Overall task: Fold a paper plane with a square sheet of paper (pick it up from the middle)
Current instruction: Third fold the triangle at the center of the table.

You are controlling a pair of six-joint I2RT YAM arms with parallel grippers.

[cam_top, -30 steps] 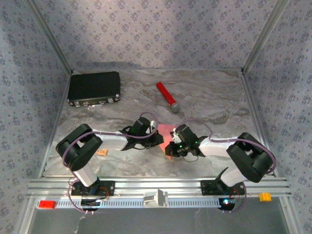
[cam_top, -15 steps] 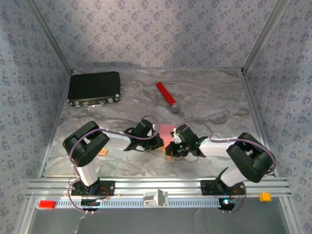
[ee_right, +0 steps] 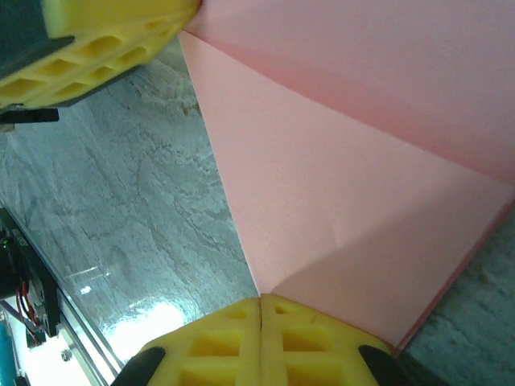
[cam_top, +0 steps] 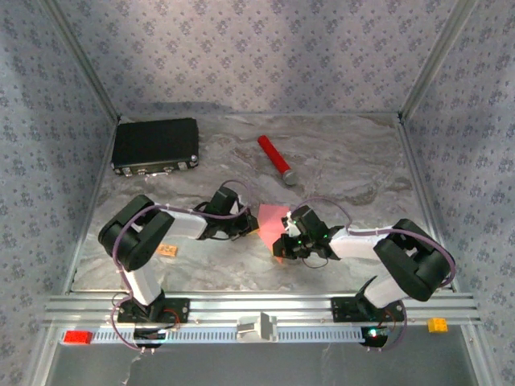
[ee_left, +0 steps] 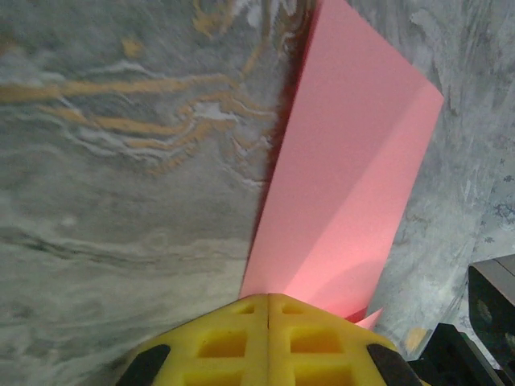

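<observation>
Counted from the top view: one black case [cam_top: 155, 145], one small tan block [cam_top: 167, 250], one square sheet of paper [cam_top: 270, 217], one red cylinder [cam_top: 274, 158] with a grey tip, and two arms.

The case sat well left of the cylinder. The tan block was left of the cylinder and much nearer me, too small to make out any detail. The sheet was straight in front of the cylinder, on the near side, between the two grippers.

From above, part of the sheet was hidden under the right gripper [cam_top: 283, 239], and I couldn't make out the fingertips of either gripper. Both wrist views cut the sheet off at the frame edge, and a diagonal crease showed across it.

On its own wrist camera, the left gripper [ee_left: 268, 301] had its yellow pads pressed together on one corner of the sheet. The right gripper [ee_right: 261, 299] was the same, with its jaws pinched on the opposite side. The sheet lay on the table and threw a shadow on it.
</observation>
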